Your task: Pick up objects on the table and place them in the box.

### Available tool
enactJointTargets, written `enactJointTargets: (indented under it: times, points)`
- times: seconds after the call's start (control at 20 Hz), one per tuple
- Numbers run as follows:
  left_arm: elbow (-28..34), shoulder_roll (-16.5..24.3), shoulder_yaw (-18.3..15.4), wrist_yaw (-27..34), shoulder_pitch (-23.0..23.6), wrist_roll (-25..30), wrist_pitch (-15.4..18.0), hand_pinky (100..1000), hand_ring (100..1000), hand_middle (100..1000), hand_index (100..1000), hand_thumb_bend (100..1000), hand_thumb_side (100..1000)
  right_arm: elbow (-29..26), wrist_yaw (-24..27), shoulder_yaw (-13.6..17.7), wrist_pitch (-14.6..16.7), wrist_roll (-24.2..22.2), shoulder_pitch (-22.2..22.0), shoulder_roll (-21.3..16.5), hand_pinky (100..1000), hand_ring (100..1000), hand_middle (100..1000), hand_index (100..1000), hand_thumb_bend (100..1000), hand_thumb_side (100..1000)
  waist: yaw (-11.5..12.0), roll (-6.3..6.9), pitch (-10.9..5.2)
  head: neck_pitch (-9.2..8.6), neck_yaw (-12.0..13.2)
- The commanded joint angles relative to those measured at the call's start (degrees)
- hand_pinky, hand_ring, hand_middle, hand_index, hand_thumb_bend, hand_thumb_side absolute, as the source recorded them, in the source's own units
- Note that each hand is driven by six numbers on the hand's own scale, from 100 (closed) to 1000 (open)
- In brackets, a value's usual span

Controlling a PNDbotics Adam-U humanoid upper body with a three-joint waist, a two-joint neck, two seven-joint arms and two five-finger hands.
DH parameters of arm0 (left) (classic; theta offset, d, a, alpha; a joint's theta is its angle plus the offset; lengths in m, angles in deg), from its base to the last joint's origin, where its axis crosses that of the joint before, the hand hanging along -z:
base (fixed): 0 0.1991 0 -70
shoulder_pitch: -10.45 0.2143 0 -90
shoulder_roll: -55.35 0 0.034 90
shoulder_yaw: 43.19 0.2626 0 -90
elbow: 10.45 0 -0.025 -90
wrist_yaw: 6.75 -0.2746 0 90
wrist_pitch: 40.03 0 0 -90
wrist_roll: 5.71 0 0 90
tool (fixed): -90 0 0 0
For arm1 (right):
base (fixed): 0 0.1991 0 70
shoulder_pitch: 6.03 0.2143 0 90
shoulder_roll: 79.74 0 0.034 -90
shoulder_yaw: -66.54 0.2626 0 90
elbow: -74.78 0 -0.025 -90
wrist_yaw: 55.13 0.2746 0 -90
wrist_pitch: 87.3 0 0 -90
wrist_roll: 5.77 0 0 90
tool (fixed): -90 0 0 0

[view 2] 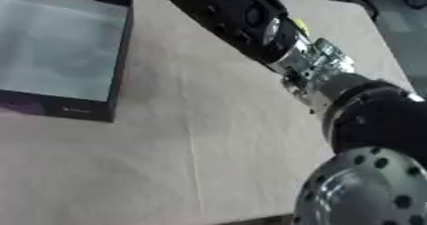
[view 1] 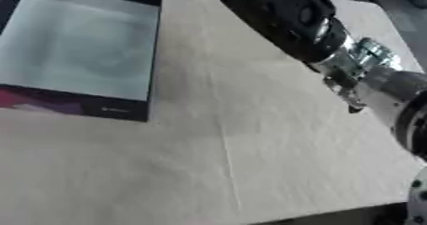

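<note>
Reaching far across the table [view 1: 208, 171], the right arm [view 2: 250, 19] passes the open box [view 1: 79, 43] (its hand lies out of view, fingers untellable), probably seeking objects.

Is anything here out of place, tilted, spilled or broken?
Nothing looks spilled or broken. The box sits flat on the table, showing only its pale bottom. The table lies askew only through the head's tilt. The right arm stretches past the top edge.

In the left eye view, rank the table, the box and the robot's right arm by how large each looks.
1. Table: fills most of the view.
2 and 3. Box and right arm: they look alike in area, and the arm is nearer the camera, so no ranking. No robot hand shows.
</note>
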Motion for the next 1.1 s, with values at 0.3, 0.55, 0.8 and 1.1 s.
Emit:
enactJointTargets:
  times: [0.3,0.55,0.8,1.1]
  points:
    - [4.19,12.90,-4.36,1.44,3.73,-13.76,11.54,780,574,776,779,213,468,2.50,-1.40,0.16,-0.44,-1.25,-0.40,-1.67,836,712,795,580,100,100,1.34,1.11,-0.35,-1.05,-2.63]
    - [4.60,15.35,-4.62,0.53,4.12,-17.50,13.74,782,587,778,782,236,442,4.47,-3.07,-0.83,-0.33,-2.67,0.28,-0.54,835,711,795,578,100,100,2.15,0.72,-0.54,-1.30,-3.13]
    - [4.92,15.58,-4.53,-0.09,3.79,-18.36,13.32,781,583,776,781,235,444,3.62,-4.37,-2.73,-0.54,-4.97,0.72,2.39,834,711,796,577,100,100,1.64,0.39,-0.55,-1.84,-1.87]
    - [5.16,16.03,-4.31,-0.12,2.96,-18.30,13.00,782,584,776,778,235,442,2.56,-7.02,-4.66,-1.14,-7.73,0.56,5.20,830,710,796,577,100,100,1.30,0.15,-0.46,-2.01,-1.47]
